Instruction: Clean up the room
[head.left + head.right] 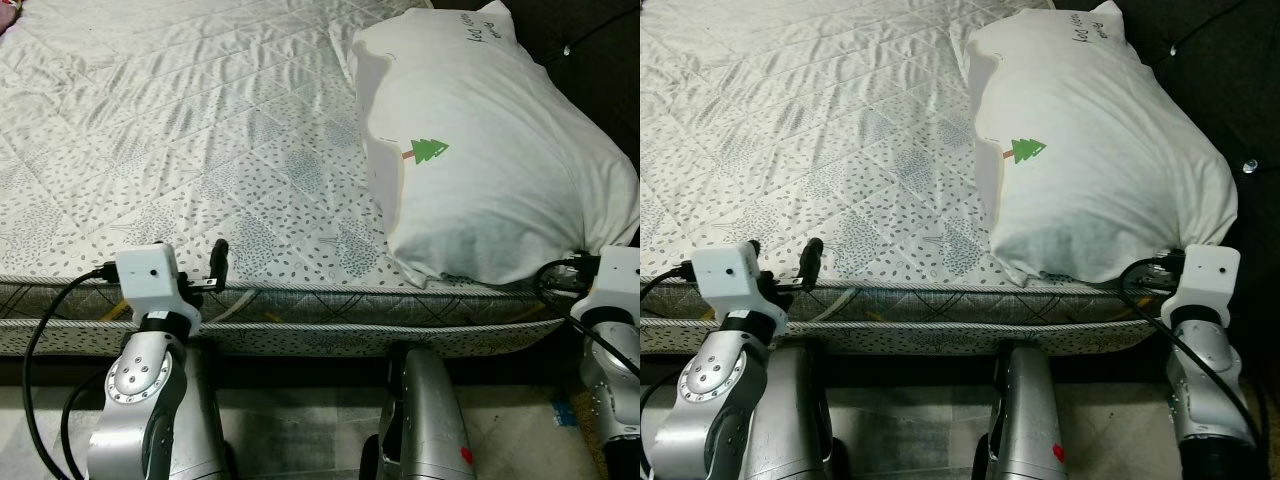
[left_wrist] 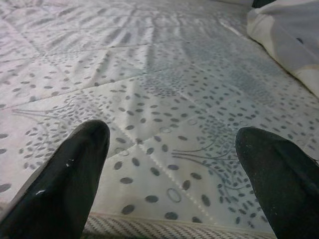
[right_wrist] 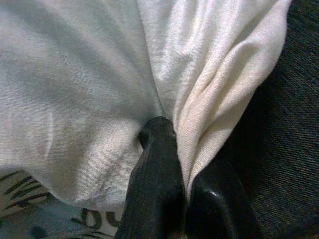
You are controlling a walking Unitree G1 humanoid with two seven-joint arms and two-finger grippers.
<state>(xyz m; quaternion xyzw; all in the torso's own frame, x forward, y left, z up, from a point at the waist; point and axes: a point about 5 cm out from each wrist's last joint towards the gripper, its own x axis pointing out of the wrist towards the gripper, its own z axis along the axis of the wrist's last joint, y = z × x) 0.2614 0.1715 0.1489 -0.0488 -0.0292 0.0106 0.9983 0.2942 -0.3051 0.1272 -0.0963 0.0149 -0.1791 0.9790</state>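
The left end effector hovers spread wide and empty over the near edge of the bed, ready to assist. On the bed's right side lies the white pillow; the right end effector pinches its near corner fabric, probably to drag it straight.

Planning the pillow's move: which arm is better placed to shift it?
Right: the right gripper has its jaws pinched on the pillow corner. The left gripper hangs open over bare bedsheet, apart from it.
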